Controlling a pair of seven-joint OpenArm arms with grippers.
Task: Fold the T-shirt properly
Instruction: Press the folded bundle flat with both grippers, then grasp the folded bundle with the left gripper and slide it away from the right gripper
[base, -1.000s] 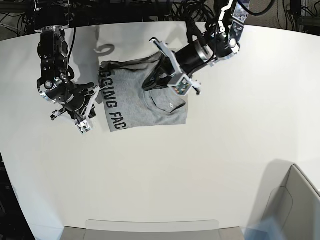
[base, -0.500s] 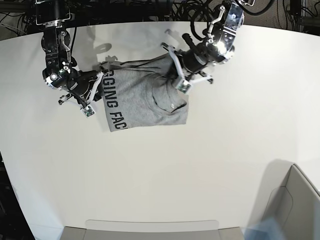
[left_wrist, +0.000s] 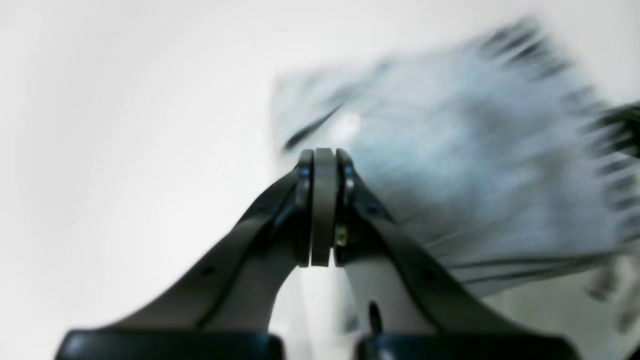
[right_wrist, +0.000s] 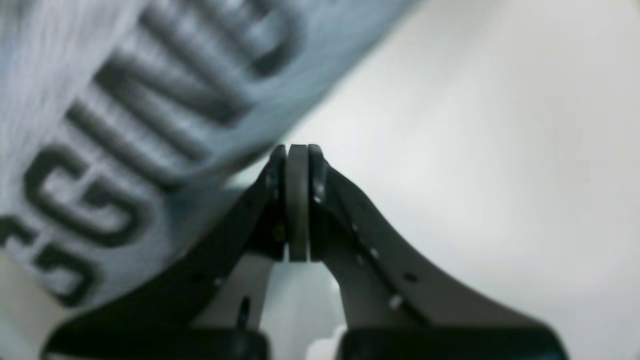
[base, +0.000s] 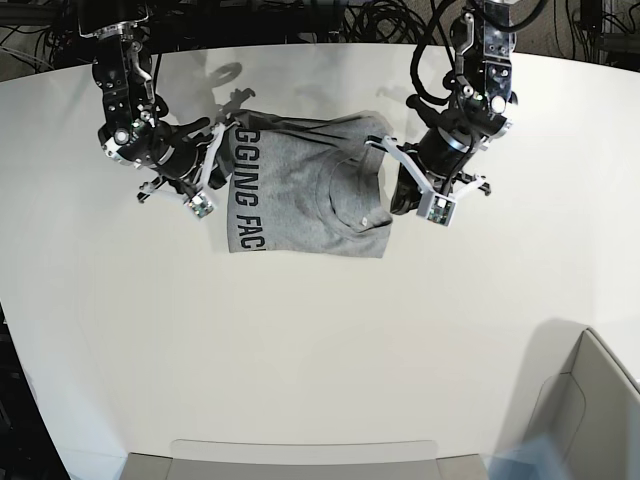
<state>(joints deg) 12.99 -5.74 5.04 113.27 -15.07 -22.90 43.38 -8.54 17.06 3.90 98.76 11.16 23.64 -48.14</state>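
Note:
The heather-grey T-shirt (base: 305, 185) lies folded into a rough rectangle on the white table (base: 300, 340), with black lettering down its left edge and the collar showing near the right. My right gripper (base: 218, 160) is shut at the lettered edge. In the right wrist view its fingers (right_wrist: 297, 200) press together beside the lettering (right_wrist: 125, 125), with no cloth seen between them. My left gripper (base: 398, 192) is shut at the shirt's right edge. In the blurred left wrist view its fingers (left_wrist: 322, 200) are closed in front of the shirt (left_wrist: 450, 165).
A grey box (base: 590, 410) stands at the front right corner. A flat grey tray edge (base: 300, 455) runs along the table's front. Cables and frame parts (base: 330, 15) crowd the back edge.
The shirt has shifted right and toward the back. The left arm swung from over the shirt's upper middle to its right edge. The right arm moved right and a little back with the lettered edge.

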